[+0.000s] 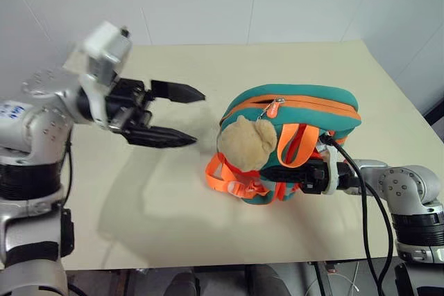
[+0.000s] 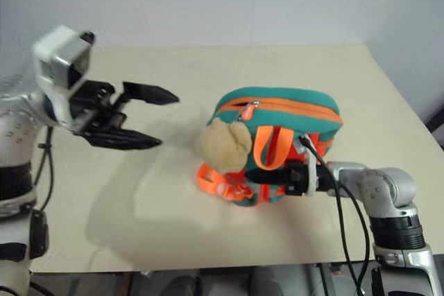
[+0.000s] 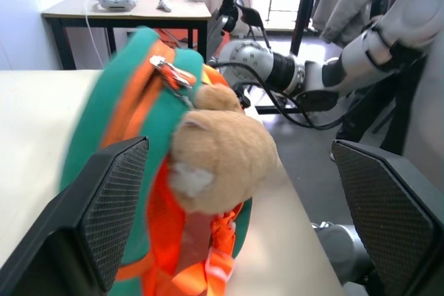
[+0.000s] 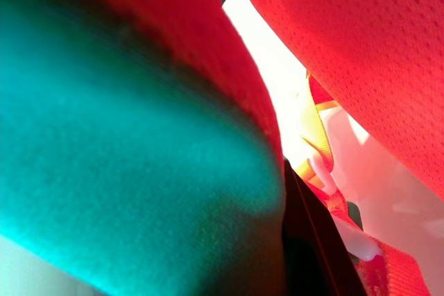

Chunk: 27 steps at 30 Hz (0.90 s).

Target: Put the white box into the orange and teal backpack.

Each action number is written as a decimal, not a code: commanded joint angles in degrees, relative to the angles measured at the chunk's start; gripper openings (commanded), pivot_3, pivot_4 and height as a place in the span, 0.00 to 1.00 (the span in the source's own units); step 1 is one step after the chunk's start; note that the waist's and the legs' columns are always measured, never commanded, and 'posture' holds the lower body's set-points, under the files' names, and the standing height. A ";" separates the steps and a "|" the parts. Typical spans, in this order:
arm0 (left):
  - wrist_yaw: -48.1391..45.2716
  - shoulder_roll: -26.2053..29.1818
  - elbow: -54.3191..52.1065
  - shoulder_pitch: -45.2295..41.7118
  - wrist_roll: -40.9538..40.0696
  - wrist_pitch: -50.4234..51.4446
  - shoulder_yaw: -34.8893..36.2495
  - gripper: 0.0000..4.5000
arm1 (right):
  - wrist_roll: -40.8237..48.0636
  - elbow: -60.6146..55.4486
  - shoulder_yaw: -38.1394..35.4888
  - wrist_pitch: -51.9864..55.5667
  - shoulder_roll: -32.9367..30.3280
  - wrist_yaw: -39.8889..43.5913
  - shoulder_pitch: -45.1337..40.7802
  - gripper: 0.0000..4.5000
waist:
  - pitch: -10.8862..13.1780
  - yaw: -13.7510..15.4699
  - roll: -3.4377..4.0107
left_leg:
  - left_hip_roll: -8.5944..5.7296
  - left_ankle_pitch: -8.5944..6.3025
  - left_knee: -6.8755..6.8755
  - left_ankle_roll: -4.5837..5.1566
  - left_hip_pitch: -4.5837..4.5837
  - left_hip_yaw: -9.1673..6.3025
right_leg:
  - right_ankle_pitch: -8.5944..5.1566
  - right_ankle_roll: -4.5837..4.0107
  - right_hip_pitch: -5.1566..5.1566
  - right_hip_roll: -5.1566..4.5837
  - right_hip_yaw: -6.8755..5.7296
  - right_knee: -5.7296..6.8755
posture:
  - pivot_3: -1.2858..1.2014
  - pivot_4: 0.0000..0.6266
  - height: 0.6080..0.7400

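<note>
The orange and teal backpack [image 1: 298,105] stands on the beige table [image 1: 159,206], its orange zip line drawn closed and a tan plush bear [image 1: 243,142] hanging at its front. The white box is out of view. My left gripper [image 1: 198,117] hovers open and empty to the left of the backpack, pointing at it, with its fingers [image 3: 104,199] spread wide short of the bear [image 3: 222,157]. My right gripper [image 1: 277,173] reaches in low from the right among the orange straps, shut on the backpack; teal fabric [image 4: 125,157] and orange mesh [image 4: 361,53] press close around it.
White walls stand behind the table. The table's front edge runs just below the backpack and its right edge [image 1: 395,88] slants away. A black cable [image 1: 364,185] loops off my right wrist. Beyond the table stands another desk [image 3: 125,12].
</note>
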 commanded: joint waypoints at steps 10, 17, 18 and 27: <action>11.46 -9.19 -4.66 -1.06 7.71 -6.92 -9.81 1.00 | 0.41 -0.96 0.45 -0.54 1.47 -0.03 0.03 0.12 | 0.00 -0.07 0.00 | -0.01 0.00 -0.02 0.00 0.02 0.04 | 0.00 0.00 0.02 0.01 0.02 -0.02 | 0.52 0.24 1.00; 9.94 -9.36 -6.69 -2.55 0.14 -1.39 -7.30 1.00 | 0.59 -1.56 -0.34 -0.54 1.47 -0.54 0.79 0.12 | 0.00 -0.09 0.00 | -0.01 0.00 0.00 0.00 0.02 0.03 | 0.00 0.00 0.02 0.01 0.02 0.00 | 0.52 0.24 1.00; 9.52 -8.84 -6.63 -2.64 0.14 -1.44 -7.44 1.00 | 0.61 -1.61 -0.36 -0.56 1.57 -0.67 0.86 0.12 | 0.00 -0.10 0.00 | -0.01 0.00 0.00 0.00 0.03 0.03 | 0.00 0.00 0.02 0.01 0.02 0.01 | 0.52 0.24 1.00; 8.70 -5.25 -9.35 -2.99 -0.57 0.77 -8.90 1.00 | 0.63 -1.81 -0.39 -0.71 2.78 -1.58 0.99 0.12 | 0.00 -0.13 0.00 | -0.01 0.00 0.00 0.00 0.04 0.02 | 0.00 0.00 0.04 0.01 0.02 -0.02 | 0.52 0.24 1.00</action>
